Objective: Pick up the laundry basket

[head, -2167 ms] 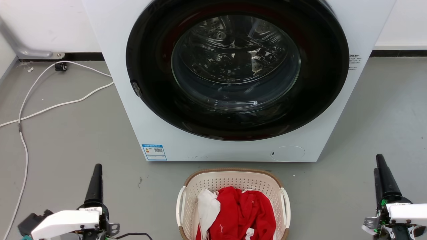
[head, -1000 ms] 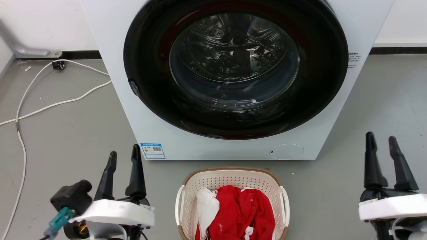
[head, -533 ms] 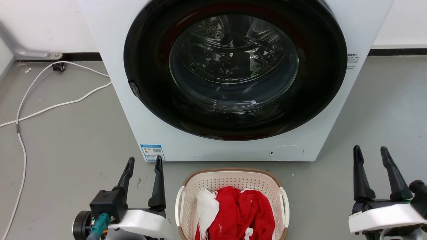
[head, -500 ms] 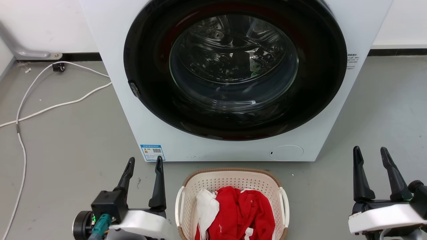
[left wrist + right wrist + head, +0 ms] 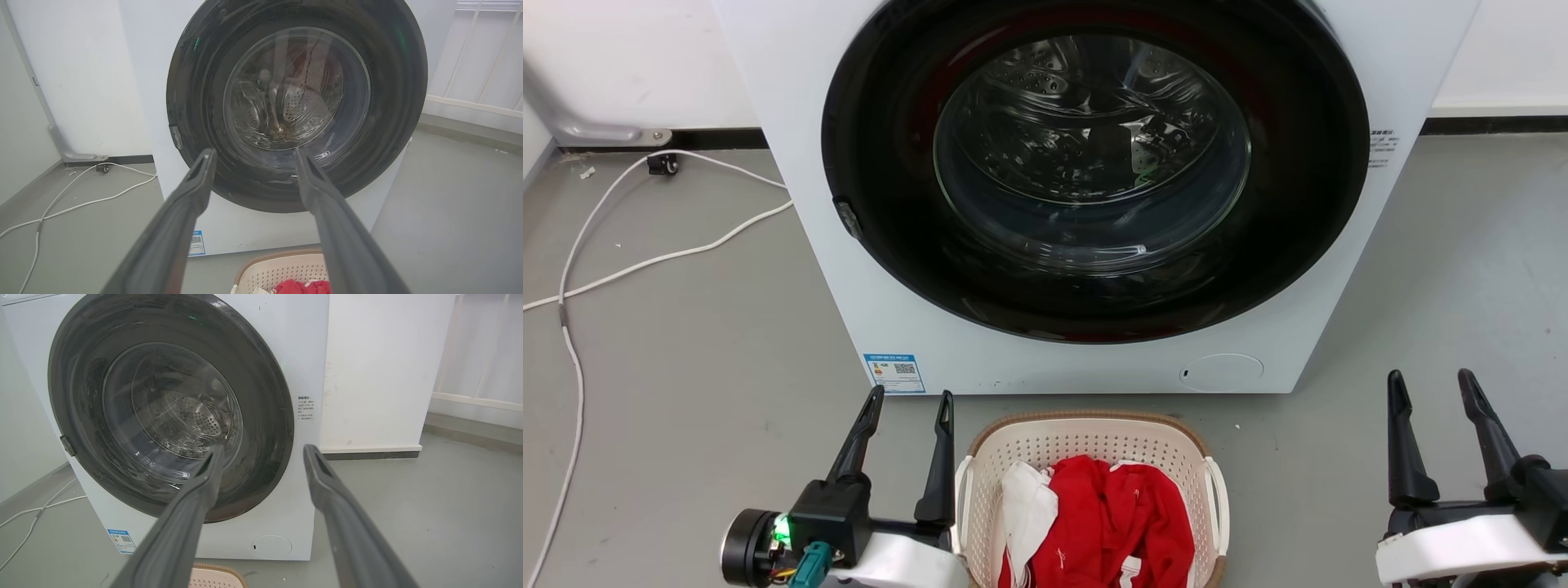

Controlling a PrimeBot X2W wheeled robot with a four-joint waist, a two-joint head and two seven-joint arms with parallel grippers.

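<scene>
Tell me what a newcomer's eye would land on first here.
The white front-loading washing machine with its big round dark door dominates the upper head view. Before it on the grey floor sits the cream perforated plastic laundry basket with a brown rim, holding a bright red garment and a white cloth. The open left gripper stands close beside its left side; the open right gripper is far off right.

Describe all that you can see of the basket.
The basket is cream perforated plastic, rounded-rectangular, with a brown woven-look rim and two white side handles. It stands upright on the grey floor just before the washer, holding red and white clothes. The open left gripper is close beside its left handle; contact is unclear.
</scene>
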